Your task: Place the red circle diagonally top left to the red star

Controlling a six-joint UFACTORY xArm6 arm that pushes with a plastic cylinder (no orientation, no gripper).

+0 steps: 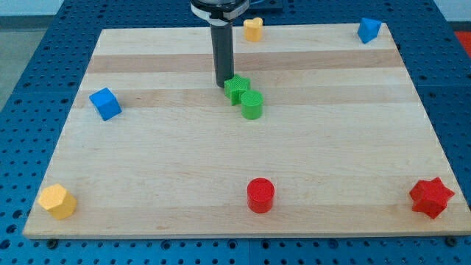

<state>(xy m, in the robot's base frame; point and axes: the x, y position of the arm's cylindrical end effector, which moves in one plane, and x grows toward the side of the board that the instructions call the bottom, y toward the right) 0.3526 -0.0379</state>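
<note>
The red circle [260, 195] stands near the board's bottom edge, at the middle. The red star [431, 197] lies at the bottom right corner, level with the circle and far to its right. My tip [224, 85] is in the upper middle of the board, touching the left side of a green star [236, 89]. A green circle [252, 105] sits right below and to the right of the green star, touching it. The tip is far above the red circle.
A blue cube [105, 103] sits at the left. A yellow hexagon [58, 202] is at the bottom left corner. A yellow block [253, 29] is at the top edge, and a blue block [369, 29] at the top right. The wooden board [147, 169] ends at blue pegboard.
</note>
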